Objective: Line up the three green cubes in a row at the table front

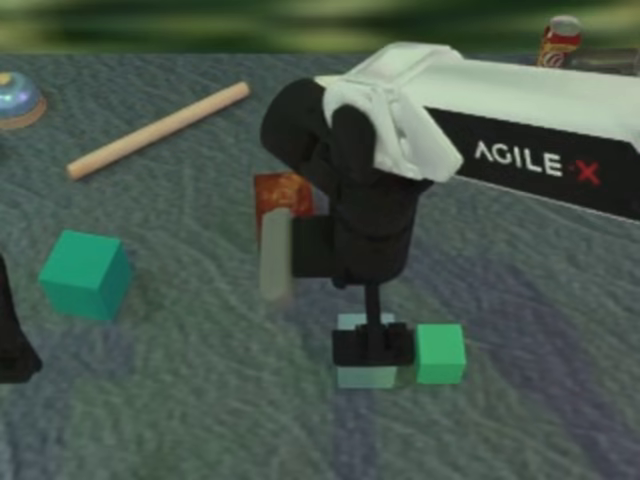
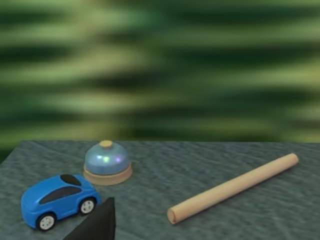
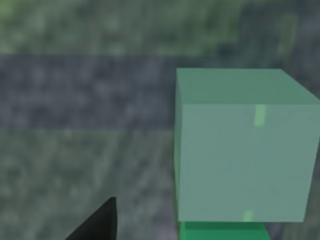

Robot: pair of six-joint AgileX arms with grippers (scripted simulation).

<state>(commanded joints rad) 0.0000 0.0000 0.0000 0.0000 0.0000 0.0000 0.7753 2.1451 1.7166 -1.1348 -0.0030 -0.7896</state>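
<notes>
Three green cubes: teal (image 1: pixel 84 274), pale mint (image 1: pixel 364 376), bright green (image 1: pixel 440 353); one wooden dowel (image 1: pixel 158 130), one red-brown block (image 1: pixel 283 193), one bell (image 2: pixel 107 162), one blue toy car (image 2: pixel 58 200), one can (image 1: pixel 561 40)
</notes>
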